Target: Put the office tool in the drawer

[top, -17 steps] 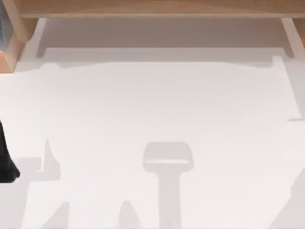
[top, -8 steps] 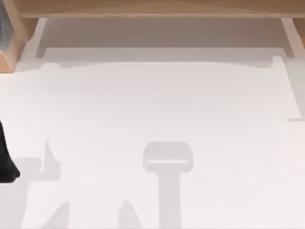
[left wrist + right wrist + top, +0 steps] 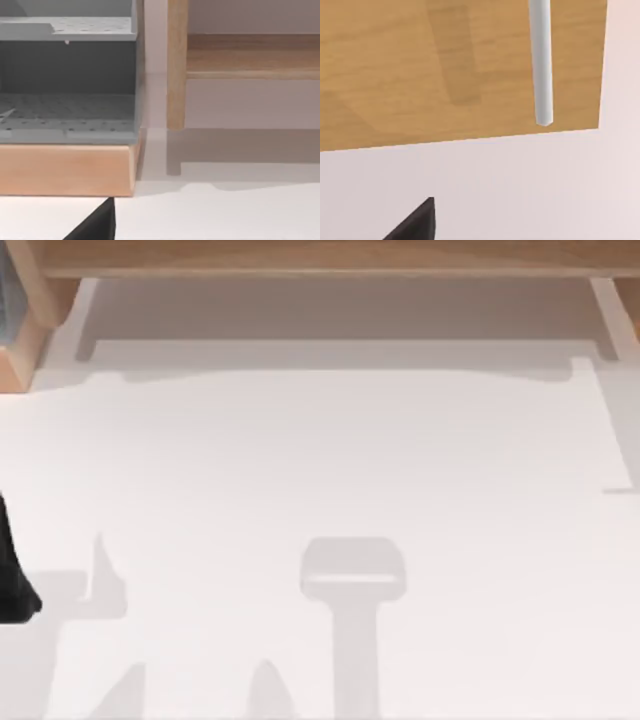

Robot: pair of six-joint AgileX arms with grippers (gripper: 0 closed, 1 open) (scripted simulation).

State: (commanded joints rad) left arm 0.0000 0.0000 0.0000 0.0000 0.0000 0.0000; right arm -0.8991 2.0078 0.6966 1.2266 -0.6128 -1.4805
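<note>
The office tool is out of view. In the right wrist view a wooden drawer front point(image 3: 445, 70) with a white bar handle point(image 3: 541, 60) stands close ahead, above the white table. A dark part of my right gripper point(image 3: 415, 224) shows at the picture's edge, apart from the handle. A dark part of my left arm point(image 3: 12, 580) sits at the table's far left edge. My left gripper point(image 3: 95, 226) faces a wooden-framed cabinet.
A long wooden unit point(image 3: 320, 258) runs along the table's back edge. At the back left stands a wooden cabinet point(image 3: 65, 167) with grey perforated shelves point(image 3: 65, 112), next to a wooden post point(image 3: 176, 65). The white tabletop point(image 3: 330, 460) carries only shadows.
A grey shadow at the table's lower right edge has slid out of the top view. My left arm has not moved.
</note>
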